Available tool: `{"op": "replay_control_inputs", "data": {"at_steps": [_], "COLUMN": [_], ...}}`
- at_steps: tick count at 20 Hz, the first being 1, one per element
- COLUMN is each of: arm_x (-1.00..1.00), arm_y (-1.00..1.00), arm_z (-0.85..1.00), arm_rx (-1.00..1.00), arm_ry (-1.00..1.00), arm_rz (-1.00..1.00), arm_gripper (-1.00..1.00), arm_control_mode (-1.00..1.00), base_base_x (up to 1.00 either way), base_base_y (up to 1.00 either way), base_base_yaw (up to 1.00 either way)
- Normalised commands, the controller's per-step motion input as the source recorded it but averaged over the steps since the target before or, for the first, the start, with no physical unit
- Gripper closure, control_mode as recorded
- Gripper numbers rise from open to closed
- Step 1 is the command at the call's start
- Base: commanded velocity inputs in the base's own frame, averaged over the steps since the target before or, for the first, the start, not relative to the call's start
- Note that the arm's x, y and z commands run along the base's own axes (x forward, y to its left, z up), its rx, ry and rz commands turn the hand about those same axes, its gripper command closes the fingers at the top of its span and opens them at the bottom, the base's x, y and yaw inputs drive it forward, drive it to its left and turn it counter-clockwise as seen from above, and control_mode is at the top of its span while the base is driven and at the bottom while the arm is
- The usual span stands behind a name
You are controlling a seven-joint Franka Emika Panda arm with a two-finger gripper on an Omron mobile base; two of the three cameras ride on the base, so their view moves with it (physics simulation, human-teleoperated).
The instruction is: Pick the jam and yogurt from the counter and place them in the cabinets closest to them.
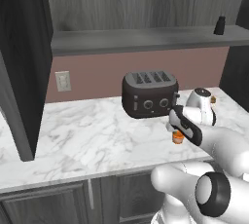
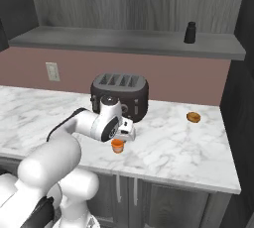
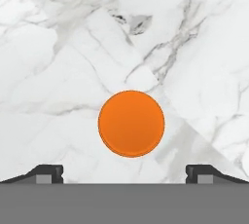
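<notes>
The jam (image 3: 131, 123) is a small orange cup standing upright on the white marble counter (image 1: 87, 135), just in front of the toaster's right end. My gripper (image 3: 125, 173) hangs straight above it, pointing down, open, with its fingertips (image 3: 48, 173) set wide to either side and not touching the cup. From the base cameras the jam (image 1: 178, 138) (image 2: 117, 145) peeks out directly beneath the gripper (image 1: 179, 129) (image 2: 120, 137). Above the counter runs the flat grey shelf of the dark grey wall cabinets (image 1: 146, 40) (image 2: 124, 41).
A black toaster (image 1: 149, 93) (image 2: 119, 94) stands close behind the hand. A black bottle (image 1: 220, 25) (image 2: 190, 32) stands on the shelf at the right. A small brown round item (image 2: 193, 117) lies on the counter to the right. A dark cabinet side (image 1: 24, 72) hangs at the left.
</notes>
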Motion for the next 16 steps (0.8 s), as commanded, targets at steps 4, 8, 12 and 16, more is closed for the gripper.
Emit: {"op": "replay_control_inputs", "data": {"at_steps": [4,8,12,16], "arm_x": [0.13,0.09,0.05,0.06], "arm_y": [-0.14,-0.05,0.0,0.01], "arm_z": [-0.33,-0.37,-0.37,-0.29], "arm_rx": [0.0,0.0,0.0,0.0], "arm_ry": [-0.04,-0.02,0.0,0.0], "arm_rz": [0.0,0.0,0.0,0.0], "arm_gripper": [-1.0,-1.0,-1.0,-1.0], "arm_control_mode": [-1.0,-1.0,-1.0,-1.0], "base_base_x": [0.0,0.0,0.0,0.0], "base_base_y": [0.0,0.0,0.0,0.0], "base_base_yaw": [0.0,0.0,0.0,0.0]}}
